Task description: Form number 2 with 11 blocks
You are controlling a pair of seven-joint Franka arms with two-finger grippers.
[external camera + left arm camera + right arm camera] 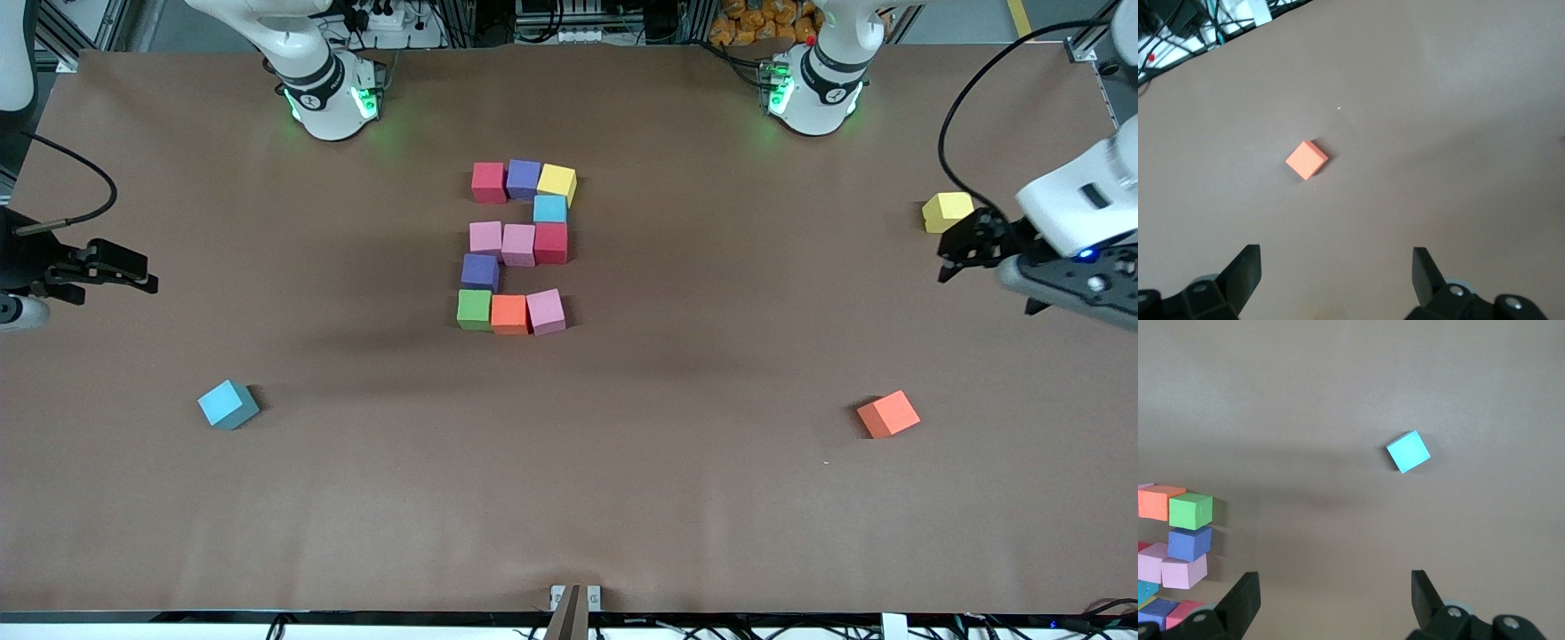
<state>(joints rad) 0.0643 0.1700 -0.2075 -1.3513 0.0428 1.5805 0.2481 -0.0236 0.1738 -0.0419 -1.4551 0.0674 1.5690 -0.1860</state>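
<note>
Several blocks lie close together in the shape of a 2 at the table's middle. A red block (488,182), a purple one (524,179) and a yellow one (556,183) form its row farthest from the front camera. A green block (474,309), an orange one (509,314) and a pink one (546,311) form its nearest row. My left gripper (949,263) (1336,273) hangs open and empty over the left arm's end of the table. My right gripper (147,274) (1335,593) hangs open and empty over the right arm's end.
Three loose blocks lie apart from the shape: a light blue one (228,404) (1408,451) toward the right arm's end, an orange one (888,414) (1306,160) toward the left arm's end, and a yellow one (947,212) beside the left gripper.
</note>
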